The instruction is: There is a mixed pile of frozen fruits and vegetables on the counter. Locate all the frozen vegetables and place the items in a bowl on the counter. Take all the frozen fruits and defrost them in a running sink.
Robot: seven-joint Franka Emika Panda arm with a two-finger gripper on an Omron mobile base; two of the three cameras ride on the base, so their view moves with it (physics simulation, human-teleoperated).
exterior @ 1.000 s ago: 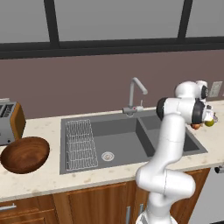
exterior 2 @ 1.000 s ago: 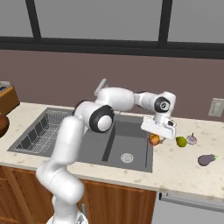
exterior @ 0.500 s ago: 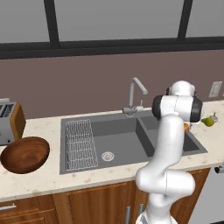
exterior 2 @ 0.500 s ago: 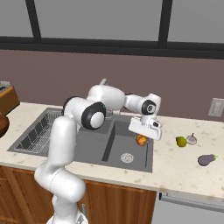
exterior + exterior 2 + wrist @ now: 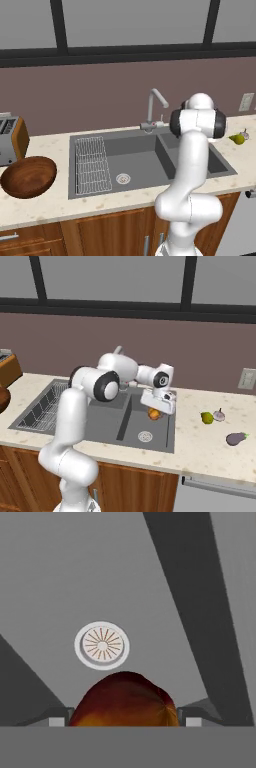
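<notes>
My gripper (image 5: 154, 412): closed onto the round orange fruit (image 5: 154, 414), one finger on each side of it, jaws partly spread to its width; in the hand view the fruit (image 5: 123, 700) bulges up between my two dark fingers (image 5: 59, 716).
Orange fruit: round, so no long axis I can make out; it hangs under my hand over the smaller basin of the sink (image 5: 125, 428), clear of the basin floor.
Below the fruit: the white round drain (image 5: 102, 645) of that basin lies just past it in the hand view; in the right base view the same drain (image 5: 144, 436) sits a little nearer the camera than the fruit.
Sink: dark grey, two basins; the wire rack (image 5: 92, 162) lies in the large basin, the curved silver tap (image 5: 156, 107) stands at the back rim.
Counter (image 5: 200, 448): beige speckled stone, to the right of the sink.
Eggplant (image 5: 236, 438): nearest of the pieces left on the counter, lying on its side, long axis roughly left to right.
Pear-shaped fruit (image 5: 207, 417): yellow-green, farther back, nearer the sink; which way it points I cannot tell.
Whitish bulb (image 5: 219, 415): just beside the pear-shaped fruit, stalk up.
Wooden bowl (image 5: 28, 176): on the counter left of the sink.
Toaster (image 5: 12, 140): behind the bowl.
</notes>
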